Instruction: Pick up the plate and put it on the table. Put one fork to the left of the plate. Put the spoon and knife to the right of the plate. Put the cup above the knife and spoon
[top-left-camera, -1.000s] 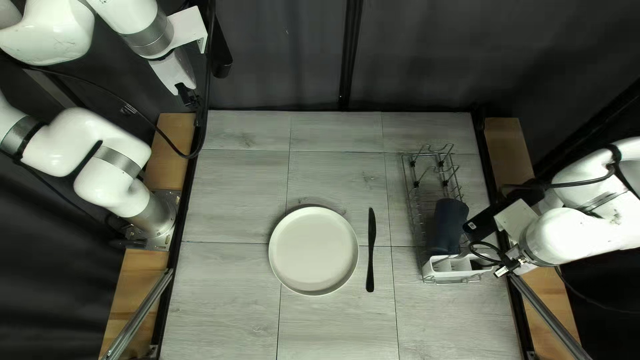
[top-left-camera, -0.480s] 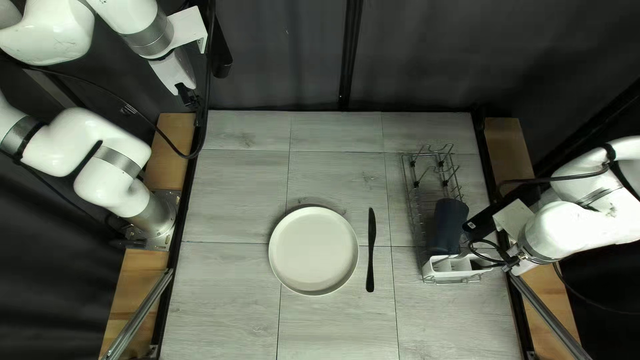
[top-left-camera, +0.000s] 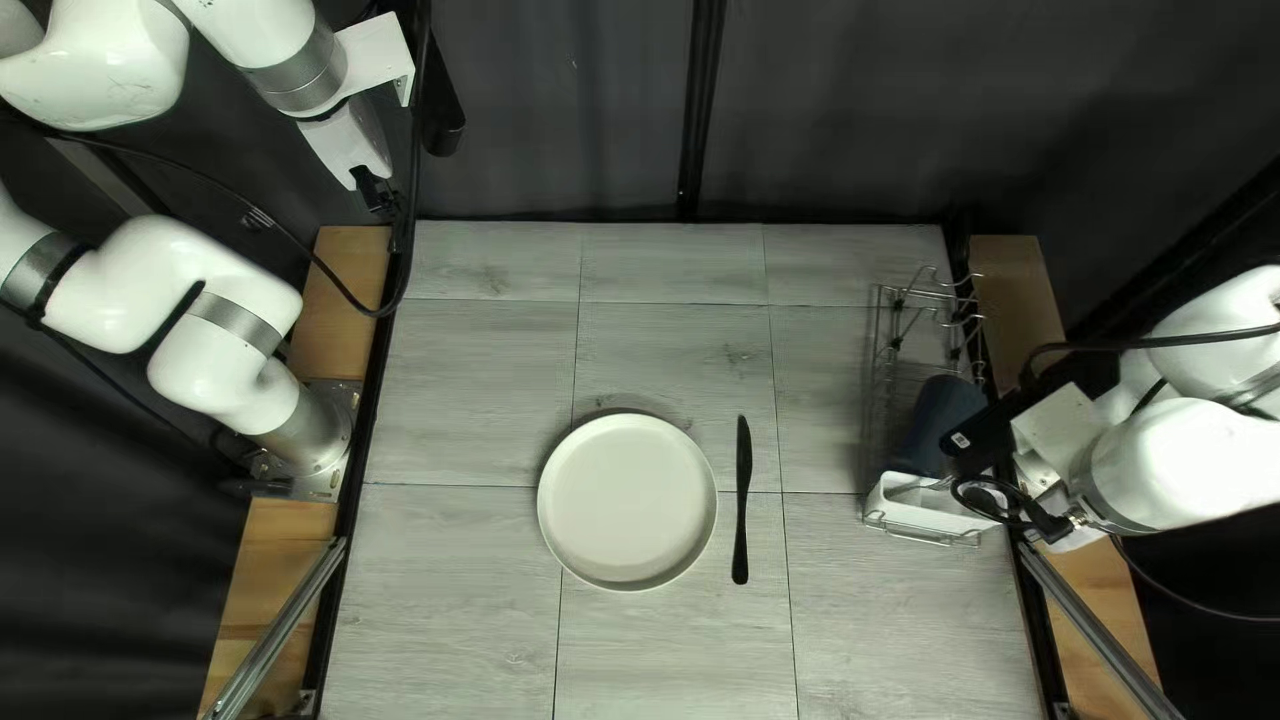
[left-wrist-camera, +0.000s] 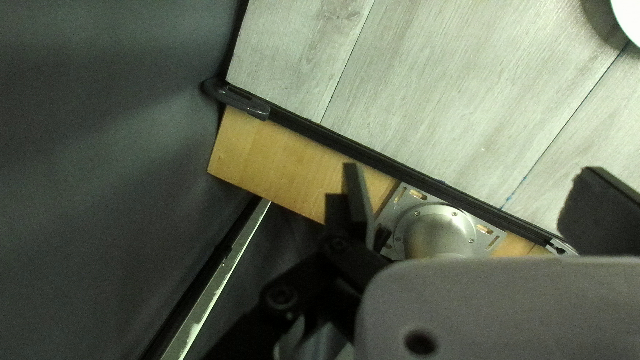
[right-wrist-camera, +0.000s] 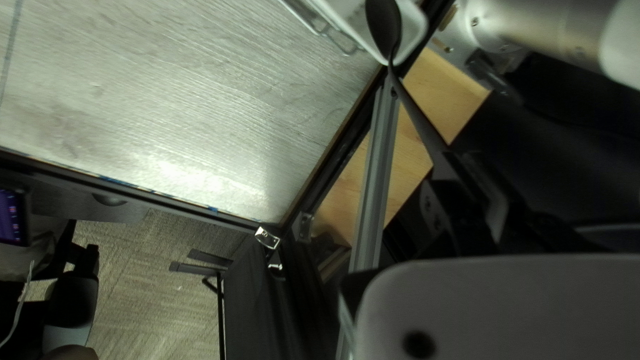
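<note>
Right gripper (top-left-camera: 1051, 526) pinches spoon (right-wrist-camera: 384, 28).
Fingers nearly together on its handle, the bowl jutting ahead of them.

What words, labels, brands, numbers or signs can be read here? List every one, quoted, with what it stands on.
None can be read, so there is nothing to quote.
Black housing on my right arm: a pale mark, too small to read.
Screen beyond the table: too small and blurred to read.
Plate and knife: no print visible.

Dark curtain (top-left-camera: 560, 107), wooden boards (top-left-camera: 354, 251), 2 slanting metal rails (top-left-camera: 278, 630), carpet (right-wrist-camera: 147, 280)
</note>
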